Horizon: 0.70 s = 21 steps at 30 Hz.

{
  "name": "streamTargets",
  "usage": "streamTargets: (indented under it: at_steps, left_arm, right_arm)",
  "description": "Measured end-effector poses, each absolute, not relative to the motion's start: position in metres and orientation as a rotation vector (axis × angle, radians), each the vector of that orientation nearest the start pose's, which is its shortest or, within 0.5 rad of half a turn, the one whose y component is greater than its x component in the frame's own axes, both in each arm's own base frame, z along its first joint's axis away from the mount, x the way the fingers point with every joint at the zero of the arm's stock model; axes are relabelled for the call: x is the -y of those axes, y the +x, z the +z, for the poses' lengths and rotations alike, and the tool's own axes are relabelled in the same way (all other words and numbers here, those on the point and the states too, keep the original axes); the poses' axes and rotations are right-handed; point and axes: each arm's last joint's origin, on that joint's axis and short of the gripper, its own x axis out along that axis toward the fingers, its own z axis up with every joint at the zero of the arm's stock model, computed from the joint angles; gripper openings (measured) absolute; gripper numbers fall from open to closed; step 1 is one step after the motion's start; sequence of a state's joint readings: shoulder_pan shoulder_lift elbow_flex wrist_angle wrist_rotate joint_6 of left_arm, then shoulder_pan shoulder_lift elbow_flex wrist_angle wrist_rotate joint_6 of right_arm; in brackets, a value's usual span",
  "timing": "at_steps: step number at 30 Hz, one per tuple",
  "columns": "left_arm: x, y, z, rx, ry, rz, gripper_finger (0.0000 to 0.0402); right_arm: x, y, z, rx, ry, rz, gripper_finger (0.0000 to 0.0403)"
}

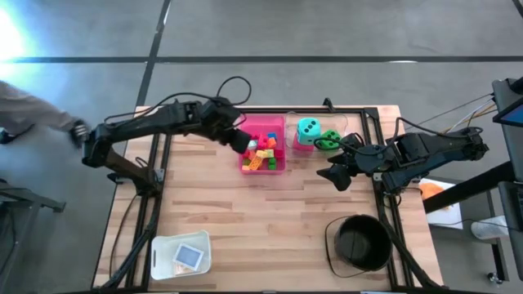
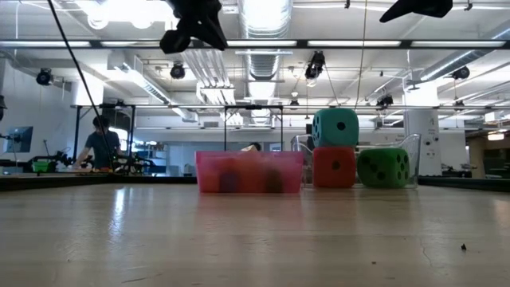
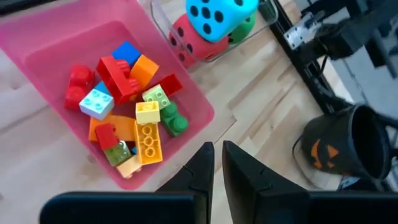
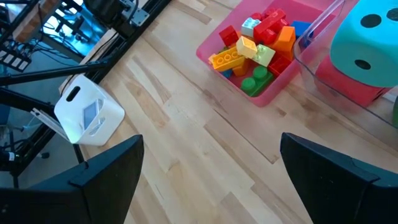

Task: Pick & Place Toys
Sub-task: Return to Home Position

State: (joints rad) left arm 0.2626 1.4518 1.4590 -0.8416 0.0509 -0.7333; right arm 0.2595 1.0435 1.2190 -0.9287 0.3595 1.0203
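Desk (image 1: 270, 220): pale wood in a black frame; a wide bare stretch ran across its middle, between the tray and the two containers at the lower corners of the high view
Left arm: reached in from the desk's left edge towards the tray
Right arm: reached in from the right edge, level with the dice
Black bucket (image 3: 348, 143): round, upright at the lower right corner, well apart from both arms
White container (image 1: 163, 245): at the lower left corner, close to the frame edge
Pink tray (image 1: 263, 121): by the far edge near the middle, with a clear box just beside it on the right
Left end effector (image 1: 239, 140): raised well off the desk above the tray's left side; fingers drawn almost together with only a thin slit between them, pinching nothing, touching nothing
Right end effector (image 4: 210, 143): raised over bare wood just right of the tray and below the dice in the high view; fingers spread wide, holding nothing
Dice: teal die (image 1: 308, 128) sat on top of the red die (image 2: 333, 166); green die (image 2: 382, 167) stood touching the red one on its right, all inside the clear box
Bricks (image 3: 134, 93): red, orange, yellow, green and blue, heaped inside the pink tray
Card (image 1: 189, 256): flat inside the white container
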Motion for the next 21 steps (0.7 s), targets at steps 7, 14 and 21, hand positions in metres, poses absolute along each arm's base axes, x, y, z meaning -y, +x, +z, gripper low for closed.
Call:
streamTargets:
  at_steps: [7,14,21]
  left_arm:
    - [-0.070,0.286,0.358,-0.753,-0.690,0.412,0.0037]
    - [-0.056,0.288,0.362,-0.755,-0.543,0.323,0.0037]
    - [-0.041,0.276,0.374,-0.601,-0.434,0.227,0.0037]
  right_arm:
    - [-0.038,0.183,0.369,-0.593,0.744,-0.443,0.0370]
    - [-0.038,0.183,0.369,-0.593,0.745,-0.443,0.0370]
    - [-0.038,0.183,0.369,-0.593,0.744,-0.443,0.0370]
